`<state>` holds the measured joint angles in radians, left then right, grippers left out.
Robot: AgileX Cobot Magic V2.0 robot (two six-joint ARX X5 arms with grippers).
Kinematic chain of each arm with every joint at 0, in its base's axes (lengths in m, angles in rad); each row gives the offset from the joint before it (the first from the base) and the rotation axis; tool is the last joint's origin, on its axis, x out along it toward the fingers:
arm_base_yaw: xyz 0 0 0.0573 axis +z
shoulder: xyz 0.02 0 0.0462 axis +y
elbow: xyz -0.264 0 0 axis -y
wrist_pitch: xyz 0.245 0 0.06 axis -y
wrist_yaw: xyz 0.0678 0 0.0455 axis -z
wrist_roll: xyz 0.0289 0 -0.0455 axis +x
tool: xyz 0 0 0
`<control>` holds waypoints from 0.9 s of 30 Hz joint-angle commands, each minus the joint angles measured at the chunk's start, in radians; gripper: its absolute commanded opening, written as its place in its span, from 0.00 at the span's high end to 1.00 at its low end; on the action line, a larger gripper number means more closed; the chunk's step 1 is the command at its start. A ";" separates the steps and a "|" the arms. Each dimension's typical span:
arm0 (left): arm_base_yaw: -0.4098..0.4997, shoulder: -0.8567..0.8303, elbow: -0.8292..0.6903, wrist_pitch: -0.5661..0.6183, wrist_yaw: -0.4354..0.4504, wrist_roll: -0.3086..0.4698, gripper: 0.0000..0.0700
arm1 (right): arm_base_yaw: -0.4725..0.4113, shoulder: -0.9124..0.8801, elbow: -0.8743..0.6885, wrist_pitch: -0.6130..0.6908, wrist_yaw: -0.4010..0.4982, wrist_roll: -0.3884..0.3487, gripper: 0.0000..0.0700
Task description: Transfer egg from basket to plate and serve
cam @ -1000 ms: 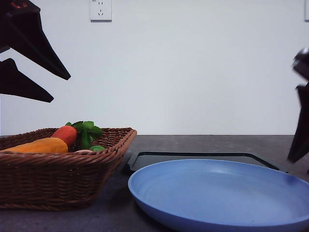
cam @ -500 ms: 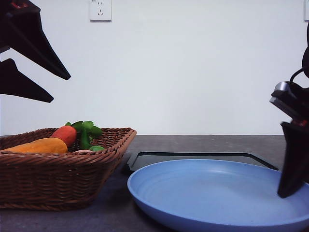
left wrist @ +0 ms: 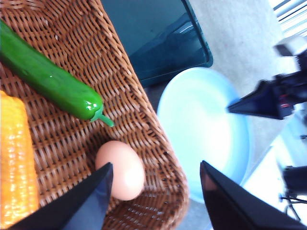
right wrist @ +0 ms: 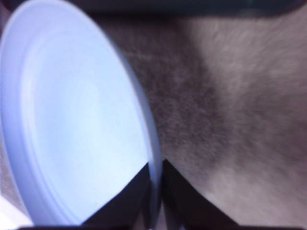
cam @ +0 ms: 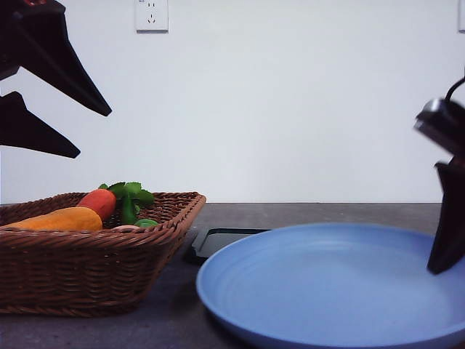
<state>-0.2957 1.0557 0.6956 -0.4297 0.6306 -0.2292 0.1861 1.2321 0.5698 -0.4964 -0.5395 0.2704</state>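
Plate (cam: 320, 291) tilted up since, right end effector (right wrist: 154, 184) pinching rim; egg (left wrist: 121, 170) half-hidden

Even bright frontal light, glare-washed plate (left wrist: 201, 129), blurred right wrist view, soft table (right wrist: 240, 96) shadows.

Site: I read this as a lab-style test bench, not a lived-in kitchen | Evidence: bare white wall (cam: 290, 109) with one power socket (cam: 151, 14), plain dark grey tabletop (cam: 320, 214) | Props: I see glossy, toy-like produce in a wicker basket (cam: 87, 269), a black tray (left wrist: 158, 43)
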 commanded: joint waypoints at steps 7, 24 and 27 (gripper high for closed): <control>-0.064 0.058 0.016 0.012 -0.094 -0.026 0.46 | -0.045 -0.176 0.001 -0.077 -0.002 0.018 1.00; -0.220 0.327 0.027 0.101 -0.258 -0.030 0.46 | -0.118 -0.405 0.003 -0.153 -0.003 0.044 1.00; -0.227 0.358 0.031 0.124 -0.258 -0.030 0.46 | -0.119 -0.416 0.003 -0.162 -0.003 0.043 1.00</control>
<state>-0.5150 1.3966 0.7067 -0.3190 0.3731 -0.2546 0.0689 0.8165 0.5678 -0.6656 -0.5349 0.3002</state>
